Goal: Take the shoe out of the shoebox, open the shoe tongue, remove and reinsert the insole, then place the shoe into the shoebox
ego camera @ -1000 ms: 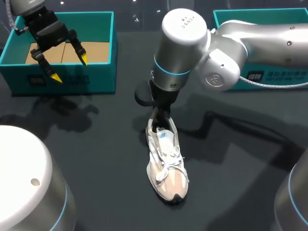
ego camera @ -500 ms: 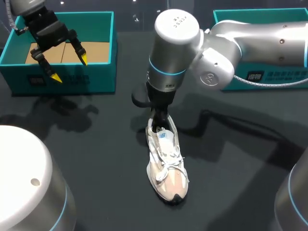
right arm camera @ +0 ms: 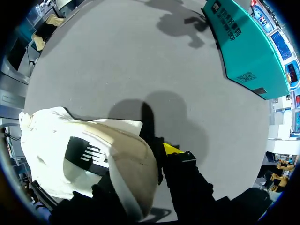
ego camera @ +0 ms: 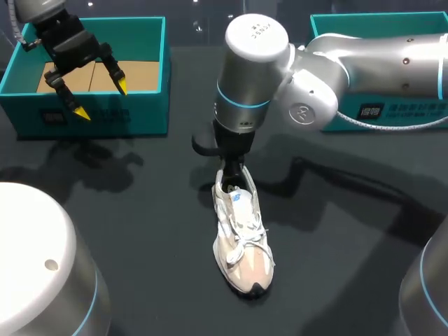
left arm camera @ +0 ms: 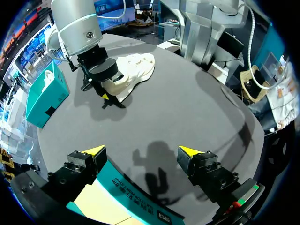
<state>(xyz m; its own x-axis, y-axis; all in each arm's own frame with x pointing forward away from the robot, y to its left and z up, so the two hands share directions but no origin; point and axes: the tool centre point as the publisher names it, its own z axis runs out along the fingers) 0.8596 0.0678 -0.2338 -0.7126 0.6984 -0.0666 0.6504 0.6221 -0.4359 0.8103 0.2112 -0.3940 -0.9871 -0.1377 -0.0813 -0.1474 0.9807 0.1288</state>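
Handling: expect a light, soft cream fabric sneaker (ego camera: 241,241); take its firmer heel. You cannot tell whether the right pincer (ego camera: 232,173) clamps it.

Dark grey table (ego camera: 140,210) is filling the whole scene, matte top, with dark shadows (ego camera: 98,164) lying across it on the left and running off to the right. A second teal box (ego camera: 413,108) is sitting at the far right corner, black print facing front, mostly covered in the head view. The left wrist view is showing it standing alone near the edge.
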